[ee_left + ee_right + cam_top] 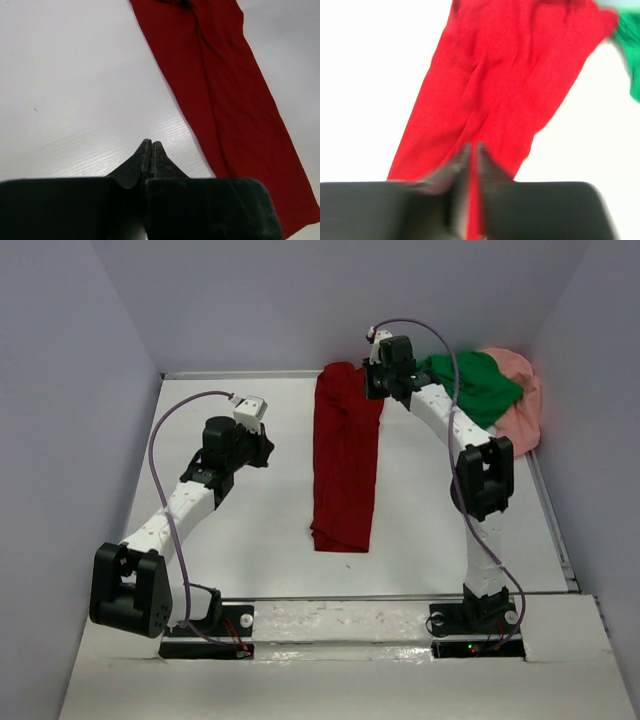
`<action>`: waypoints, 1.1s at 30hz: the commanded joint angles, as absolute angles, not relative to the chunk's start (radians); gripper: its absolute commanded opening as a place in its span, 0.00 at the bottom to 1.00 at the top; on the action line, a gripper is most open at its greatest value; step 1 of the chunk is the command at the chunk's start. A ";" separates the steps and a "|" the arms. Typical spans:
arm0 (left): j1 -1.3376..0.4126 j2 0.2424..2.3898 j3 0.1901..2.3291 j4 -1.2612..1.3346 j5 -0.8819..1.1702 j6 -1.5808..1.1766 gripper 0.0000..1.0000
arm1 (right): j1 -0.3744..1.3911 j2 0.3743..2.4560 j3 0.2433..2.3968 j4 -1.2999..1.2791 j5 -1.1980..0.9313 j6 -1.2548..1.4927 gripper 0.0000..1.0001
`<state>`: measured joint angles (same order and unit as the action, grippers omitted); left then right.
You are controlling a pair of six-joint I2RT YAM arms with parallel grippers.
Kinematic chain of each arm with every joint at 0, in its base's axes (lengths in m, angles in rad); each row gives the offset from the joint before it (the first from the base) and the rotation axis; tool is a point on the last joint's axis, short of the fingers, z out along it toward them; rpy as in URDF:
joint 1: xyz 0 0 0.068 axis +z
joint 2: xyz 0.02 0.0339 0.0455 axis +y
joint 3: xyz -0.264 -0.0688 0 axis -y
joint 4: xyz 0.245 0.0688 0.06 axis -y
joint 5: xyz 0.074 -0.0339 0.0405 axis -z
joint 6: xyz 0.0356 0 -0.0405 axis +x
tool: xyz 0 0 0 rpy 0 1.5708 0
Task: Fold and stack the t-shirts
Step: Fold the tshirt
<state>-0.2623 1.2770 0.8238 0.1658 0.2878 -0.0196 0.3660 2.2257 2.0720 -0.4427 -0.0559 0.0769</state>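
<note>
Dark red cloth t-shirt [345, 465], folded into a long strip, lies flat beside the left gripper [151, 145], which is pressed shut and empty. The right gripper [472, 147] hangs over the strip's far end, slightly parted. This is judged a release, leaving the strip ready for cross-folding.

Top view: light is even and diffuse, from overhead. The table [250, 540] reads white without glare, shadows are faint and soft-edged, and focus is sharp throughout, including on the red shirt [345, 460].

Left wrist view: sharp. The table's fine grain is legible, brightness falls to grey toward the upper right corner, and the left gripper [151, 142] is near-black with little detail.

Right wrist view: overexposed, with the table blown out to pure white. Motion blur smears the red shirt, the green shirt [632, 55] and the right gripper [471, 147].
</note>
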 commanded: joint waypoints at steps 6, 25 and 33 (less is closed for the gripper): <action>-0.252 1.278 0.822 0.203 0.322 -0.018 0.03 | 0.360 1.913 1.761 -0.694 -0.343 0.068 0.00; -0.242 1.649 1.088 -0.426 0.857 0.225 0.39 | 0.360 1.891 1.479 -1.117 -0.551 -0.202 0.56; -0.265 1.692 1.049 -0.658 0.996 0.463 0.72 | 0.360 1.898 1.434 -1.219 -0.666 -0.235 0.61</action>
<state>-0.2523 1.6825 1.0489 -0.4946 0.8803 0.3195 0.3660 1.9285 1.4403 -1.1305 -0.5777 -0.1967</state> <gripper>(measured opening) 0.700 0.603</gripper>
